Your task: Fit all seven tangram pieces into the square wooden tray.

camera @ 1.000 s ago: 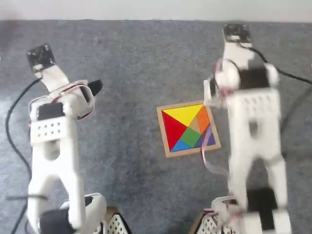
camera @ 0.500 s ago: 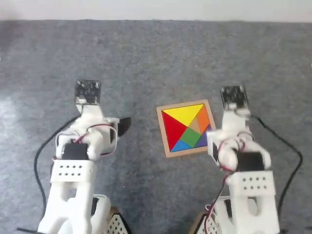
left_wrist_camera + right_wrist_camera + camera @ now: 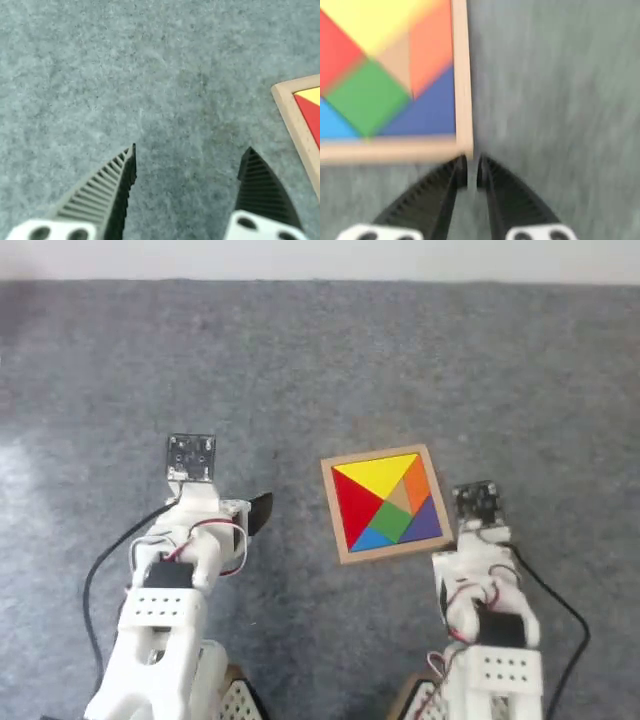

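The square wooden tray [image 3: 345,543] lies mid-table, slightly turned, with yellow [image 3: 378,475], red [image 3: 354,504], orange [image 3: 416,479], tan, green [image 3: 391,519], blue and purple pieces lying flat inside it. My left gripper [image 3: 190,152] hangs open over bare carpet, with the tray's corner [image 3: 286,102] off to one side. In the high view its black finger [image 3: 260,510] sits left of the tray. My right gripper [image 3: 472,162] is shut on nothing, its tips just off the tray's near right corner [image 3: 462,145]. The right arm [image 3: 485,585] stands at the tray's near right.
Grey carpet covers the table all around the tray. Both arm bases [image 3: 230,695] stand at the near edge. A black cable [image 3: 100,570] loops beside the left arm, and another trails right of the right arm.
Both arms have drawn back toward the near edge. The right arm left the tray's right side and folded low. The left arm swung in and down. The tray's pieces stay put.
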`<move>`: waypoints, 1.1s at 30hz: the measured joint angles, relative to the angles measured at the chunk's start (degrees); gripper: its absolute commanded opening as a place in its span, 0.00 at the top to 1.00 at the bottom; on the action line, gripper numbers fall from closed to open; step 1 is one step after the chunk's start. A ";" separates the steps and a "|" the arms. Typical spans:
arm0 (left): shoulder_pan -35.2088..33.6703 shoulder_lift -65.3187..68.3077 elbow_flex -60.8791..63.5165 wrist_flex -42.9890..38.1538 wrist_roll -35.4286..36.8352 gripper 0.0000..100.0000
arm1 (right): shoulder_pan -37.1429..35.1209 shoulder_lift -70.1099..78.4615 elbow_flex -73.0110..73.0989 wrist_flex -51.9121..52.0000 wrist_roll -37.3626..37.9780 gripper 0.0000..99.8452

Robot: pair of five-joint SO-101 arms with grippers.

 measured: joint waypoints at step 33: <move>-4.04 -52.48 13.45 23.30 -1.93 0.68 | 0.00 -15.74 0.00 25.32 2.20 0.95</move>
